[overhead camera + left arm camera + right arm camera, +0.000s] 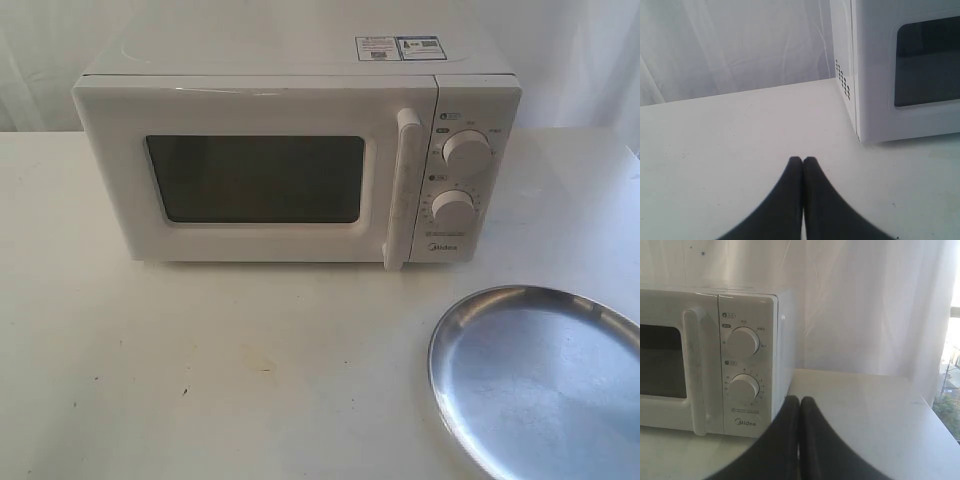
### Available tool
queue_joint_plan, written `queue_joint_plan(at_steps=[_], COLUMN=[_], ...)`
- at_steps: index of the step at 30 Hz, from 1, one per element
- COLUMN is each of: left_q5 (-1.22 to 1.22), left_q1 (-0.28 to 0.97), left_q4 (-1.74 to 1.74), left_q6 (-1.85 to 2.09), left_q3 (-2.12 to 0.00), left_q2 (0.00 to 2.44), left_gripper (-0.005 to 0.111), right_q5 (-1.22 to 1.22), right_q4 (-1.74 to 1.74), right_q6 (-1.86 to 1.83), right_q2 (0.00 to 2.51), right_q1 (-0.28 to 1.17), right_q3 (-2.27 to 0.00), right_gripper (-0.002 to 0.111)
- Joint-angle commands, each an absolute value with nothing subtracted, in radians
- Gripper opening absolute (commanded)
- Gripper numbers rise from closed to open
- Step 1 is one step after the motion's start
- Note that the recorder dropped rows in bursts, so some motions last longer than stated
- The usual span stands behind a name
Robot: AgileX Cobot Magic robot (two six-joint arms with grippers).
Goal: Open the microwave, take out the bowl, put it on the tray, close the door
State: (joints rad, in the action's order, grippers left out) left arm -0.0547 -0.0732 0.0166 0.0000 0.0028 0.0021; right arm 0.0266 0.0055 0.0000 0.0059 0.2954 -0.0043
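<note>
The white Midea microwave stands at the back of the table with its door closed and its vertical bar handle beside two round dials. The dark window hides the inside, so the bowl is not visible. A shiny silver tray lies empty at the front right. Neither gripper appears in the exterior view. My left gripper is shut and empty over bare table, off the microwave's left corner. My right gripper is shut and empty in front of the microwave's right corner, near the dials.
A white curtain hangs behind the table. The table is white, with its right edge close to a window in the right wrist view. The tray runs past the exterior view's right and bottom borders.
</note>
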Motion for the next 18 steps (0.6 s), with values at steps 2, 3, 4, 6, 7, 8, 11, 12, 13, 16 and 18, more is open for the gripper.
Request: queue_joint_plan(at_steps=[2, 3, 4, 6, 7, 8, 11, 12, 13, 16, 18], left_q5=[-0.060, -0.060, -0.060, -0.060, -0.060, -0.060, -0.060, -0.060, -0.060, -0.060, -0.060], left_q1=[-0.073, -0.073, -0.073, -0.073, -0.073, -0.073, -0.073, -0.073, -0.073, -0.073, -0.073], left_q4=[0.009, 0.009, 0.009, 0.009, 0.009, 0.009, 0.009, 0.009, 0.009, 0.009, 0.009], left_q6=[0.000, 0.000, 0.000, 0.000, 0.000, 0.000, 0.000, 0.000, 0.000, 0.000, 0.000], left_q3=[0.000, 0.000, 0.000, 0.000, 0.000, 0.000, 0.000, 0.000, 0.000, 0.000, 0.000], left_q2=[0.000, 0.000, 0.000, 0.000, 0.000, 0.000, 0.000, 0.000, 0.000, 0.000, 0.000], left_gripper=[0.000, 0.000, 0.000, 0.000, 0.000, 0.000, 0.000, 0.000, 0.000, 0.000, 0.000], right_q5=[-0.039, -0.063, -0.083, -0.117, -0.125, -0.136, -0.163, -0.175, -0.189, -0.257, -0.301], right_q4=[0.000, 0.000, 0.000, 0.000, 0.000, 0.000, 0.000, 0.000, 0.000, 0.000, 0.000], right_q6=[0.013, 0.037, 0.061, 0.112, 0.129, 0.152, 0.195, 0.197, 0.199, 0.242, 0.317], right_q2=[0.000, 0.000, 0.000, 0.000, 0.000, 0.000, 0.000, 0.000, 0.000, 0.000, 0.000], right_q1=[0.288, 0.288, 0.288, 0.288, 0.288, 0.288, 0.288, 0.288, 0.288, 0.288, 0.288], right_q3=[0.000, 0.000, 0.000, 0.000, 0.000, 0.000, 0.000, 0.000, 0.000, 0.000, 0.000], right_gripper=[0.000, 0.000, 0.000, 0.000, 0.000, 0.000, 0.000, 0.000, 0.000, 0.000, 0.000])
